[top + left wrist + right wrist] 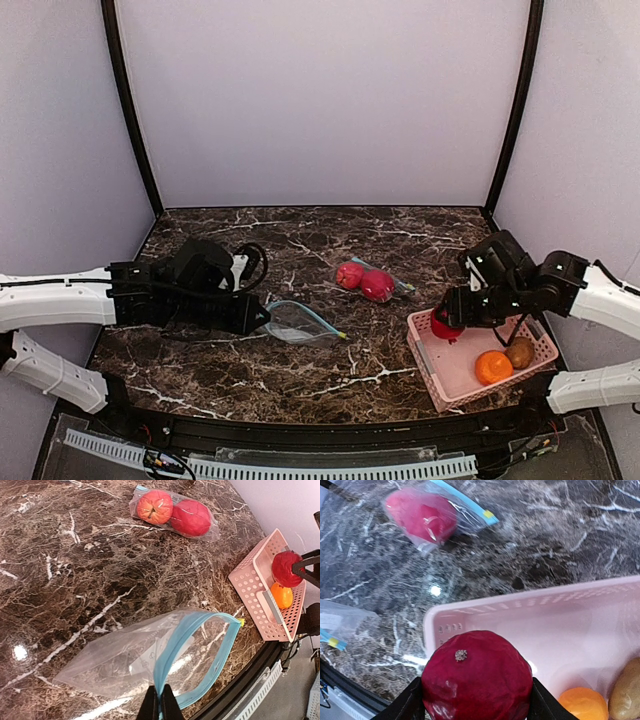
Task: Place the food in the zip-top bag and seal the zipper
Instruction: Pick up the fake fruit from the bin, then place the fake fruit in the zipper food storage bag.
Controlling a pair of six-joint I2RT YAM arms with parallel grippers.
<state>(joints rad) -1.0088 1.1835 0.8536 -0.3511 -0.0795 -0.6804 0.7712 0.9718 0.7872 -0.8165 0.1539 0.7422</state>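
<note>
The left gripper has its fingers pinched tight together on the blue zipper edge of the empty zip-top bag, which lies on the dark marble table with its mouth standing open. The right gripper is clamped on a dark red fruit, one finger pressed to each side, holding it at the left corner of the pink basket, well apart from the open bag. Inside the basket lie an orange fruit and, just beside it, a brown potato-like piece. Farther back on the table a second clear bag holds two red fruits touching each other; whether its zipper is closed I cannot tell
</note>
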